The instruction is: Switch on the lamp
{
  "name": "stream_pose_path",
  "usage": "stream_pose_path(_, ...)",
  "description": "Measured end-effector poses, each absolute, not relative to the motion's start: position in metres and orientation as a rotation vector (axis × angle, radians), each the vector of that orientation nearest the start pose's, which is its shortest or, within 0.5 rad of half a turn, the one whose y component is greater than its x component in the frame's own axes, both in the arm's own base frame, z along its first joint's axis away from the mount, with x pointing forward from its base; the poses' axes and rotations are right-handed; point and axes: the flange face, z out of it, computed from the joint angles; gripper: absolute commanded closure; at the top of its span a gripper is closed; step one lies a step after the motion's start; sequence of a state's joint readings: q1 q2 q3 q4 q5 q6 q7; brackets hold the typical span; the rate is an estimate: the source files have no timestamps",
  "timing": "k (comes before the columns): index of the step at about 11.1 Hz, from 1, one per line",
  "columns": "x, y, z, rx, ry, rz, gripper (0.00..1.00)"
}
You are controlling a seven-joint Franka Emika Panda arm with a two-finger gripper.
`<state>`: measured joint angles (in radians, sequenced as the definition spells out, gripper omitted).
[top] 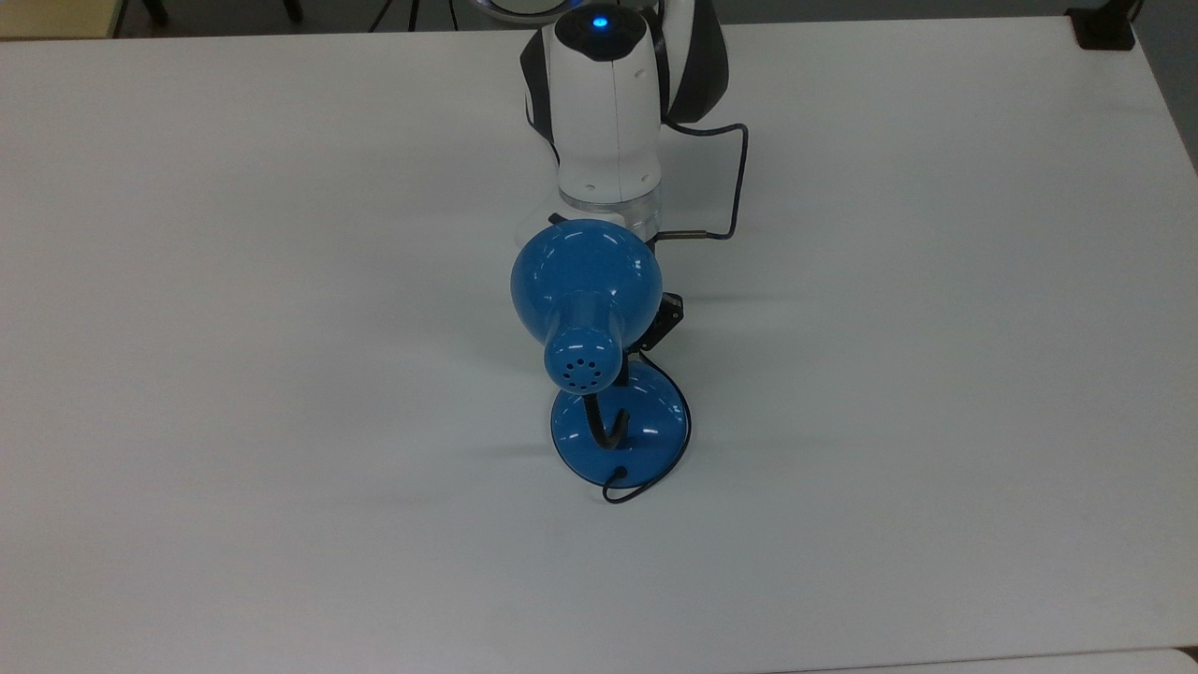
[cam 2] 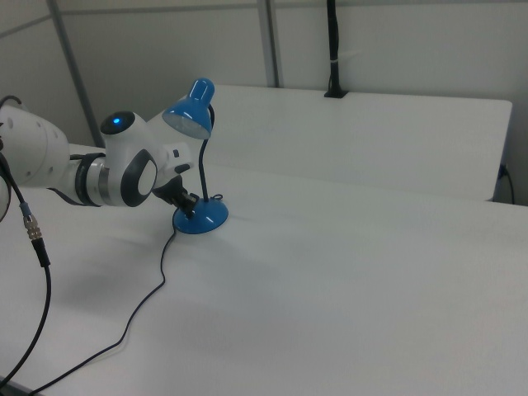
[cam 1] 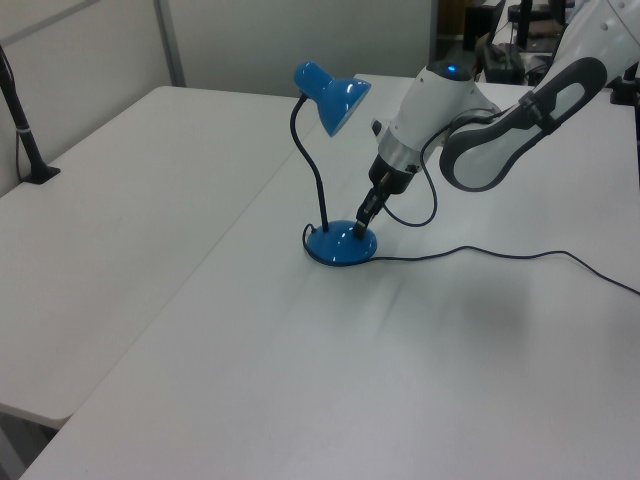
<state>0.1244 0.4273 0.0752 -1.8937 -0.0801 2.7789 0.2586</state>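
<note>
Lamp [cam 1: 340, 243] base right under gripper [cam 1: 361, 220] tip; fingers closed, holding nothing.

A broad white tabletop [top: 234, 281] fills the scene, matte and evenly lit, with soft highlights and faint shadows. In the left view a seam [cam 1: 235, 215] runs across it where two white slabs meet, and the near left corner drops off to a dark floor. Pale grey partition walls [cam 2: 396, 41] stand behind the tabletop's far edge, split by slim metal uprights [cam 2: 268, 41]. A black post [cam 2: 332, 49] is clamped at the far edge in the right view; in the left view a black post [cam 1: 22, 130] stands on a clamp at the tabletop's left edge. In the top view a black clamp [top: 1104, 28] sits at the far right corner.
</note>
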Motion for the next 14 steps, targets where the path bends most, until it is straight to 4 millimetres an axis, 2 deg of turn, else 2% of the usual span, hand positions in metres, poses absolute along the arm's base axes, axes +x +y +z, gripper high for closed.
stream_pose_path(9,0.666,0.132,0.326,-2.988,-0.026,-0.709,1.0)
stream_pose_path(14,0.662,0.13,0.328,-3.008,-0.041,-0.689,1.0)
